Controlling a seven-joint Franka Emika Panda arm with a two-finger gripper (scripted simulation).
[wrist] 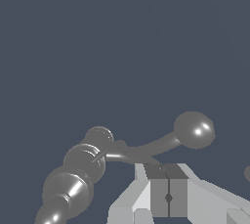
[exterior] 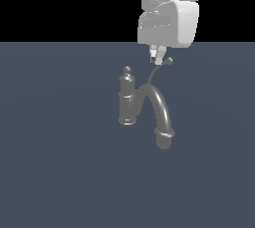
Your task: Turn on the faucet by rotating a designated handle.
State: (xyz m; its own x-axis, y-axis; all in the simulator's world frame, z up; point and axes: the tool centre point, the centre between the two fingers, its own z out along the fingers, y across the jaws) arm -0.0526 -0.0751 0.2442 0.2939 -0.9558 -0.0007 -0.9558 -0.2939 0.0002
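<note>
Grey floor, end effector [exterior: 157, 58] pointing down, fingers together, beside handle [exterior: 160, 69]

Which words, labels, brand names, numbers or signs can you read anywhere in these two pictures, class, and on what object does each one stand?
None: neither view shows any readable text.
The faucet is plain grey metal, unmarked.
The handle and its ball tip carry no marks.
The gripper and the white arm body above it show no label or brand.
The floor is plain blue-grey.

The grey metallic faucet [exterior: 130, 103] stands upright, spout arching down toward the exterior view's right; its thin curved handle [exterior: 158, 70] rises, ball-tipped.
</note>
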